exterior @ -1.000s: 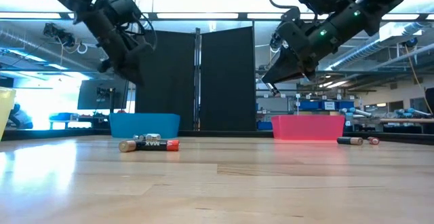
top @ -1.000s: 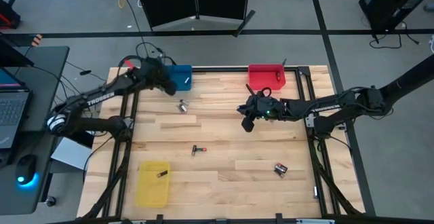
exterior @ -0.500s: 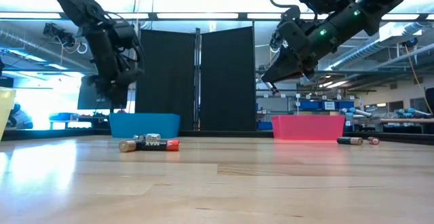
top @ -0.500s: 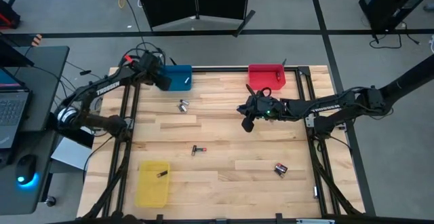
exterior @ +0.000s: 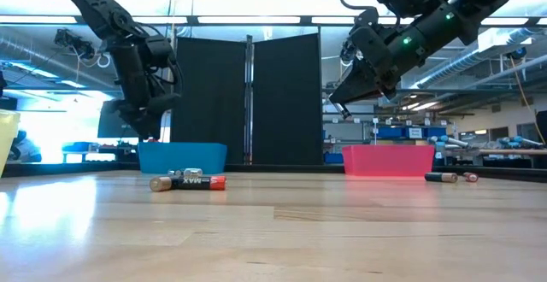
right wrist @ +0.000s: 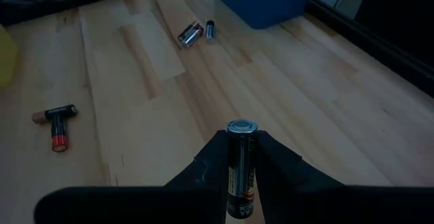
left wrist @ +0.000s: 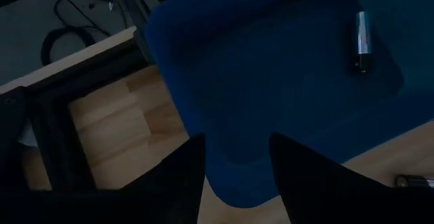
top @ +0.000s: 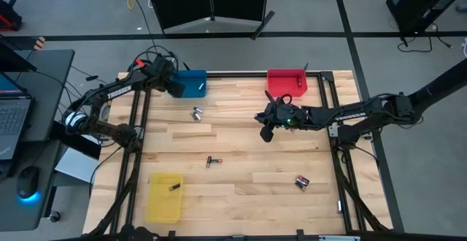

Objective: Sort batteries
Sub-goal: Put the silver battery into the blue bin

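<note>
The left gripper (left wrist: 230, 176) hangs over the blue bin (top: 193, 83) at the table's far-left corner with its fingers spread and nothing between them; a silver battery (left wrist: 362, 41) lies in that bin, so the sound move is to lift straight up before swinging away from the bin wall. The right gripper (right wrist: 242, 166) is clamped on a black battery (right wrist: 242, 157) above the middle-right of the tabletop, near the red bin (top: 286, 81) at the far edge — it should carry the cell well over the rim before letting go. Loose batteries lie in groups — three near the blue bin, two (top: 212, 161) mid-table, two (top: 302, 182) toward the near-right — with open wood between.
</note>
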`<state>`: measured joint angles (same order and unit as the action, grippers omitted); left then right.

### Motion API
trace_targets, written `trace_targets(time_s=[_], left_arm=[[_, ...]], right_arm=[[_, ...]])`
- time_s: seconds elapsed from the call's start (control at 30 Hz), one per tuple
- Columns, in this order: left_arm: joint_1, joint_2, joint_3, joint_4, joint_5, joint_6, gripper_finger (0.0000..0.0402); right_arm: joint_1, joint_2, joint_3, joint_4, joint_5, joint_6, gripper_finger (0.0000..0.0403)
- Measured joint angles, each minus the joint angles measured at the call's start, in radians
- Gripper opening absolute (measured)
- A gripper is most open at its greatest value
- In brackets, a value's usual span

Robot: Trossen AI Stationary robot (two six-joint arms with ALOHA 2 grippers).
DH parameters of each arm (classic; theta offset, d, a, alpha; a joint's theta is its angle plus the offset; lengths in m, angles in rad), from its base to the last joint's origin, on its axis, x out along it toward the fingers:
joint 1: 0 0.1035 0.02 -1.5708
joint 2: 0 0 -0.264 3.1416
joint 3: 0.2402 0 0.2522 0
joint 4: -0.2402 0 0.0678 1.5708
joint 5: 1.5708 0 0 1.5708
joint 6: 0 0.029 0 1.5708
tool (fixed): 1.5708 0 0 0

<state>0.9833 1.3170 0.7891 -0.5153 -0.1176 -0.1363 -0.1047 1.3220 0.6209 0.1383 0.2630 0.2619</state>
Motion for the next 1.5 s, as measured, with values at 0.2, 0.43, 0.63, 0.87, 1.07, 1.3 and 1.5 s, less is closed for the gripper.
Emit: trace_targets(time_s=[0.2,0.43,0.63,0.87,1.07,1.3,1.5], left_arm=[[0.000,0.001,0.000,0.000,0.017,0.002,0.0173],[0.000,0.046,0.000,-0.001,0.043,-0.014,0.0173],[-0.001,0.064,0.000,0.017,0.010,-0.026,0.0173],[-0.002,0.022,0.000,0.028,-0.022,-0.026,0.0173],[0.000,-0.011,0.000,0.028,-0.112,-0.022,0.0172],[0.065,0.067,0.000,0.034,0.004,0.004,0.0172],[0.075,0.104,0.000,0.078,0.000,0.026,0.0170]], right_arm=[[0.000,0.000,0.000,0.003,0.000,0.000,0.0059],[0.000,0.000,0.000,0.003,0.000,-0.003,0.0059],[0.000,0.000,0.000,0.003,0.000,-0.003,0.0061],[0.000,0.000,0.000,0.003,0.000,-0.003,0.0060],[-0.002,0.000,0.000,0.003,0.000,-0.003,0.0061],[-0.002,0.000,0.000,0.003,0.000,-0.003,0.0061],[-0.002,0.000,0.000,0.002,0.000,-0.003,0.0061]])
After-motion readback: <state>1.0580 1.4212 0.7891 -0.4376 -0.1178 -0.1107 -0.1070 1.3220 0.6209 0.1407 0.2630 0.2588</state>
